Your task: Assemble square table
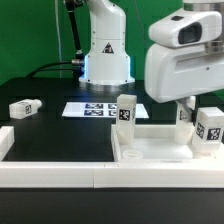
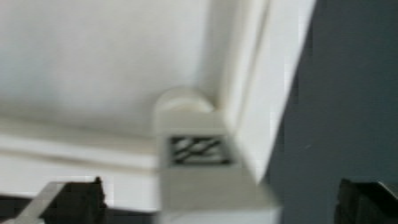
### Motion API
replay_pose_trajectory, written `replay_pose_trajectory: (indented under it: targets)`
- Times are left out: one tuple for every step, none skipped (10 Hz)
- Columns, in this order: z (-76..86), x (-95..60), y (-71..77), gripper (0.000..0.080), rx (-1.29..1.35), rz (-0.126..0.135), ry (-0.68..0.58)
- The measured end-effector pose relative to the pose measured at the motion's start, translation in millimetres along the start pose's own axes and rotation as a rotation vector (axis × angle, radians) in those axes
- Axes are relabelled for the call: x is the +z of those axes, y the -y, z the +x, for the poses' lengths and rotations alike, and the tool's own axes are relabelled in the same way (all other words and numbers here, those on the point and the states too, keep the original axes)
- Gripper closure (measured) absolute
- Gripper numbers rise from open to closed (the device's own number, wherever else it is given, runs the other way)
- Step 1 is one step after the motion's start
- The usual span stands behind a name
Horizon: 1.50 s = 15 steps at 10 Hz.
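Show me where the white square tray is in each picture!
Exterior view: the tray lies in front, toward the exterior view's right, tagged legs standing on it.
Wrist view: the tray fills most of the picture, its rim meeting the black table.
Shared landmark: a white tagged leg upright by the tray's rim; which exterior leg is unclear.

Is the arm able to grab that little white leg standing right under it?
Probably yes: the end effector is open, the upright leg lies between its fingers in the wrist view, nothing blocks it.
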<state>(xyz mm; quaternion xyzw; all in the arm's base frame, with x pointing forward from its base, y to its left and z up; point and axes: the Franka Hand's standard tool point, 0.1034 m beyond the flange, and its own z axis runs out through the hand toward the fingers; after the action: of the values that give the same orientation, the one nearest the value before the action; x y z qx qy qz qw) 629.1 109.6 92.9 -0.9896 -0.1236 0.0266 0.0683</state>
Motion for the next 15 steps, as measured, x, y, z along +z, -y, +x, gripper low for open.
replay_pose_trajectory:
  targets:
    - [-1.3, -2.2, -2.0, 0.0151, 0.039, -0.008, 0.018]
    - [0.0, -1.9, 1.2, 0.0151, 0.067, -0.006, 0.028]
    - [1.5, -0.3, 3.2, 0.0151, 0.084, -0.005, 0.028]
    - [1.3, 1.3, 2.6, 0.0151, 0.089, -0.001, 0.03]
    - [2.2, 8.9, 3.2, 0.0151, 0.09, 0.001, 0.026]
    - [2.5, 12.7, 3.6, 0.0151, 0.089, 0.001, 0.024]
    - [2.9, 11.3, 3.5, 0.0163, 0.094, 0.001, 0.022]
    - [2.7, 11.8, 3.7, 0.0163, 0.1, 0.001, 0.023]
    - [2.6, 11.9, 3.7, 0.0348, 0.108, 0.001, 0.023]
    - [2.7, 11.9, 3.8, 0.0513, 0.134, 0.001, 0.023]
    - [2.7, 11.9, 4.1, 0.0513, 0.214, 0.001, 0.023]
    - [2.6, 12.0, 4.2, 0.0511, 0.286, 0.0, 0.024]
    - [2.7, 12.3, 4.2, 0.0511, 0.361, -0.001, 0.021]
    - [3.2, 13.0, 4.2, 0.0511, 0.495, -0.006, -0.025]
    - [0.4, 13.0, 4.8, 0.0511, 0.671, 0.005, -0.075]
